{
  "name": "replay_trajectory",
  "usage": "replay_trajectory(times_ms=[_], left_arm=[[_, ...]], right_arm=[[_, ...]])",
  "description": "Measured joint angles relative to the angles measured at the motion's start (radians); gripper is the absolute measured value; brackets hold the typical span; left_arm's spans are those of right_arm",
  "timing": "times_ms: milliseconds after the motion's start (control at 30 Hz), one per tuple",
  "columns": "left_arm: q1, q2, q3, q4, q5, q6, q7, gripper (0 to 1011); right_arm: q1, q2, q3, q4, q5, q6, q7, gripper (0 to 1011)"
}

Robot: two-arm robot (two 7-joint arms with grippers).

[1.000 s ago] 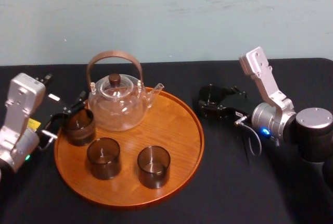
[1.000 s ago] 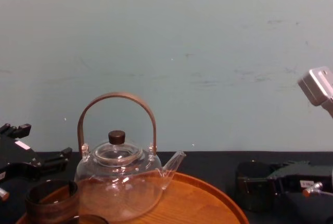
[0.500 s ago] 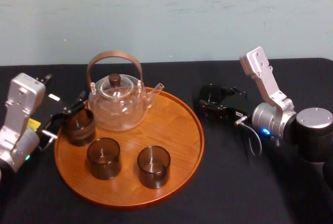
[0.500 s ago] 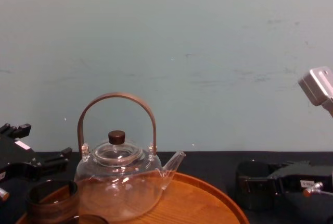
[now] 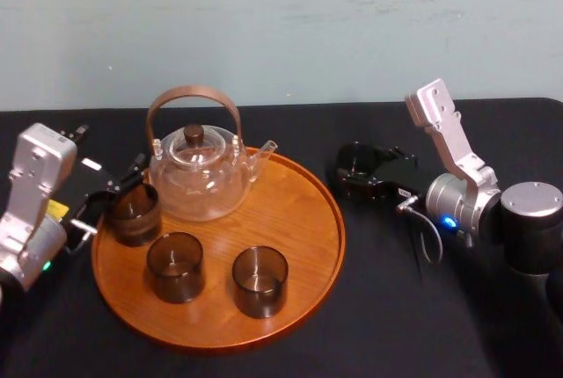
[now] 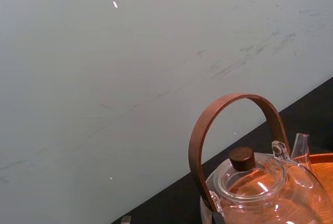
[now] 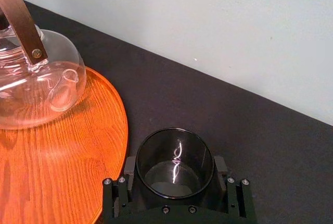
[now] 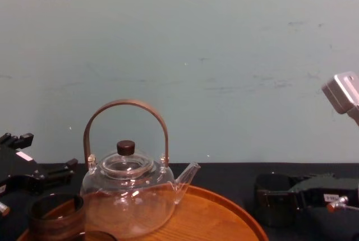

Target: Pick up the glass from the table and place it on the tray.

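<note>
Hardly anything has moved: the right hand [image 7: 175,170] seemingly pinches the glass [image 7: 174,148], still on the table [image 7: 270,146] beside the tray [image 7: 57,146], lift pending; the left hand [image 5: 113,186] idles at the tray's left edge.

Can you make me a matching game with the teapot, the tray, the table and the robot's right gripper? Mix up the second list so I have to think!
Things:
1. teapot
2. tray
3. table
4. right gripper

What fits:
a. black
b. shut on the glass, beside the tray
c. orange-brown wood, round
d. see-through, standing on the tray

Right pairs: 1-d, 2-c, 3-a, 4-b
</note>
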State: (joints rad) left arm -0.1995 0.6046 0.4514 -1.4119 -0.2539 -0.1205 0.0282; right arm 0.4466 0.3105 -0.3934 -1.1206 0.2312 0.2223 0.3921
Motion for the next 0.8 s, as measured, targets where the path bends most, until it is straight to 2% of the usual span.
replay_trajectory(times_ms=[300,667,800], left_arm=[[0.0,0.0,0.0,0.0,0.0,0.0,0.0,1001],[0.0,0.0,0.0,0.0,0.0,0.0,0.0,1002],[0.0,0.0,0.0,0.0,0.0,0.0,0.0,1001]], right_arm=[[-0.012,0.005,0.013,-0.028,0.013,0.005,0.013,898],[-0.057,0.052,0.041,-0.183,0.056,0.041,0.034,898],[-0.076,0.082,0.047,-0.262,0.075,0.055,0.043,898]])
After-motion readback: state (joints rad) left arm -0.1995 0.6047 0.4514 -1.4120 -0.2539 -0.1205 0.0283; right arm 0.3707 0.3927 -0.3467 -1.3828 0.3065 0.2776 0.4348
